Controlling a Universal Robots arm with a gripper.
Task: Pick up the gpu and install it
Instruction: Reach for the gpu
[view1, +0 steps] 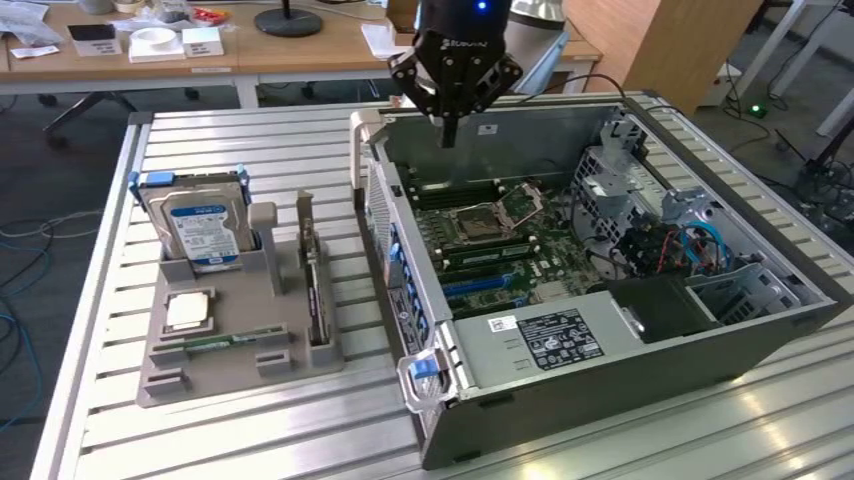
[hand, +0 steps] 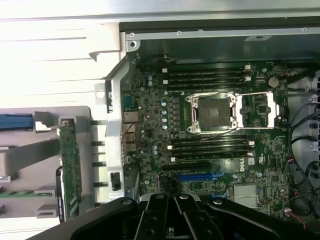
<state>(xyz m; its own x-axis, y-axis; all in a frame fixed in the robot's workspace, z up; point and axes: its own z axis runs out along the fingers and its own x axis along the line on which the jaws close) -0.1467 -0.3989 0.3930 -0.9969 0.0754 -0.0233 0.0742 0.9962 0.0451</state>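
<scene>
**fingers shut over the case, gpu standing in its holder**

exterior view: the gripper (view1: 450, 133) hangs above the back of the open computer case (view1: 601, 345). its fingers are pressed together with nothing between them. the gpu (view1: 314, 285) stands on its long edge in the grey holder (view1: 227, 375) on the tabletop (view1: 240, 445), just beside the case wall on the exterior view's left. the hard drive (view1: 200, 230) sits further that way. the pickup is not yet made.

wrist view: the camera looks down on the motherboard (hand: 210, 150) and its processor socket (hand: 215, 114). the gpu shows edge-on just outside the case wall, well apart from the fingers.

to take the card well, i judge the fingers should spread before they come over it and line up across the thin board. they should close on a bare stretch of the top edge rather than on components. a straight lift should keep the card from binding in its slot.
</scene>
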